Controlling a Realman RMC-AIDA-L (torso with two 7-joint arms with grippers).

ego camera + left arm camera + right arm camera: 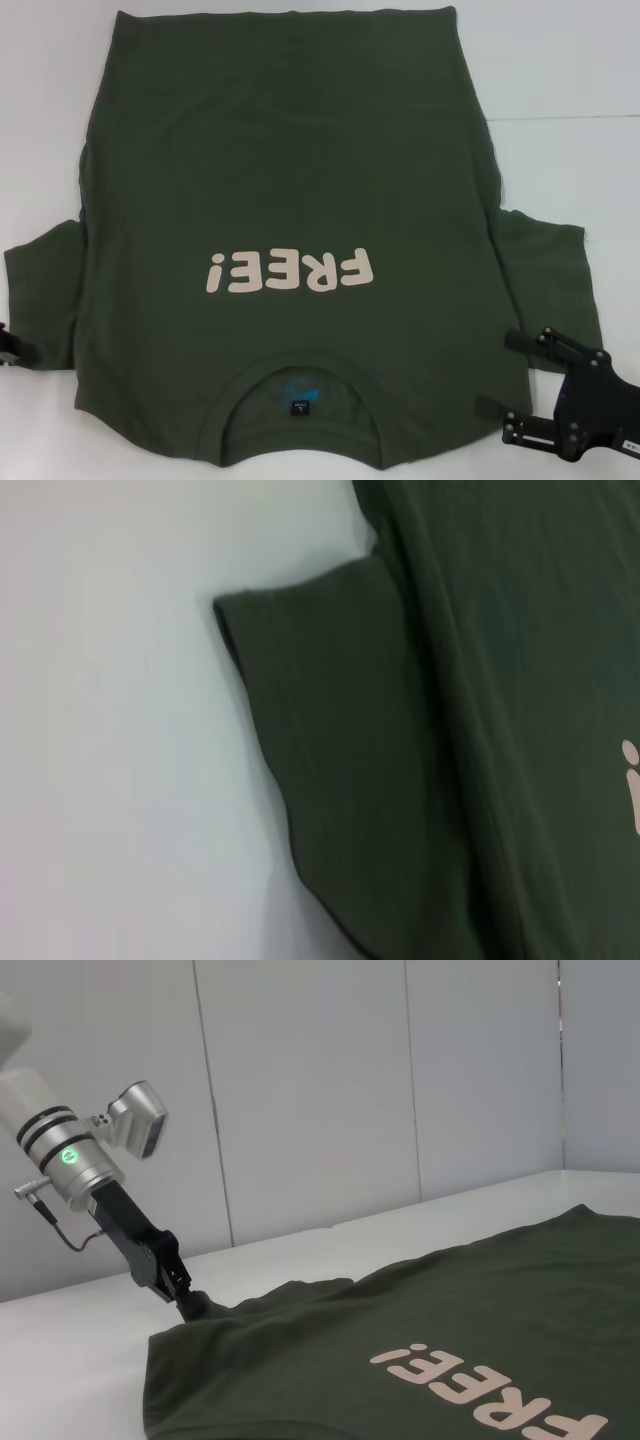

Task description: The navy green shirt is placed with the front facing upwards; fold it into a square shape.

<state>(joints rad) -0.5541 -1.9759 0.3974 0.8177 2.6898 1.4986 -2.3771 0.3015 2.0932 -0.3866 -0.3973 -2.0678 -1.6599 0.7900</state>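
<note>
The navy green shirt [290,190] lies flat and front up on the white table [560,70], its collar [300,400] nearest me and the pale "FREE!" lettering [290,270] upside down. My right gripper [500,372] is open at the near right, its fingers apart over the shoulder next to the right sleeve [545,270]. My left gripper [8,345] only peeks in at the left edge by the left sleeve [45,290]. In the right wrist view the left gripper [190,1305] rests at that sleeve's edge [200,1335]. The left wrist view shows the sleeve [340,740] and part of the shirt's body.
Bare white tabletop [110,730] surrounds the shirt on the left, right and far sides. Pale wall panels [310,1090] stand behind the table. The shirt's hem [290,15] reaches the far part of the table.
</note>
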